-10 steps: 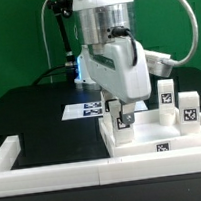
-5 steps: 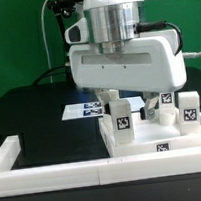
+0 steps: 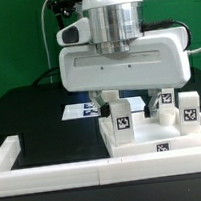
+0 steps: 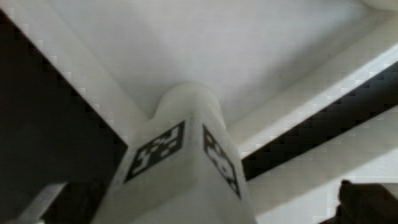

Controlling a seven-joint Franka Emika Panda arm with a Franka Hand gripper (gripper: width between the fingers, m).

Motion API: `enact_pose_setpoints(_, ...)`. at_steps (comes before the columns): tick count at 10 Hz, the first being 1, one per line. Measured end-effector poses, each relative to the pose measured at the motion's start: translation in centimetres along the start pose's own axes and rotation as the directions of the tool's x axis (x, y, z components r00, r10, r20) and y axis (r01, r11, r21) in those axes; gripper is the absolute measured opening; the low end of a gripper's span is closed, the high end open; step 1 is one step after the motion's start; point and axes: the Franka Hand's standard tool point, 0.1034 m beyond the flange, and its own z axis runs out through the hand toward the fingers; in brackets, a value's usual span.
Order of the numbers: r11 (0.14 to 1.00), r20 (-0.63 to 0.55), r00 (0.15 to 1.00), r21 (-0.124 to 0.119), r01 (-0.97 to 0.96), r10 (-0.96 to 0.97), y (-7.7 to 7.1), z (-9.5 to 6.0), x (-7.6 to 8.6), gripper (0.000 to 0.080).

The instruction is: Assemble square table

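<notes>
The white square slab (image 3: 143, 139) lies flat at the exterior view's right, against the border wall, with a tag on its front edge. One tagged white leg (image 3: 121, 120) stands upright on its near-left corner. My gripper (image 3: 129, 100) hovers just above this leg, open, with a finger on each side and not touching it. In the wrist view the leg (image 4: 178, 150) fills the middle, standing on the slab (image 4: 214, 50), and one dark fingertip (image 4: 368, 203) shows well clear of it. Two more legs (image 3: 166, 100) (image 3: 188, 109) stand at the slab's right.
The marker board (image 3: 82, 110) lies flat on the black table behind the slab's left side. The long low white border wall (image 3: 86, 171) runs along the front and up the left side (image 3: 7, 150). A green backdrop stands behind.
The hand has turned about its vertical axis from side-on to broadside, and the fingers now stand apart from the leg. The leg stays upright on the slab.
</notes>
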Motion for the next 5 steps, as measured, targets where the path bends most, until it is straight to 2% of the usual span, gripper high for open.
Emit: enact_pose_setpoints(5, 0.945, 0.000, 0.945, -0.011, 0.327, -0.327, 0.48, -0.11, 0.33, 0.0649)
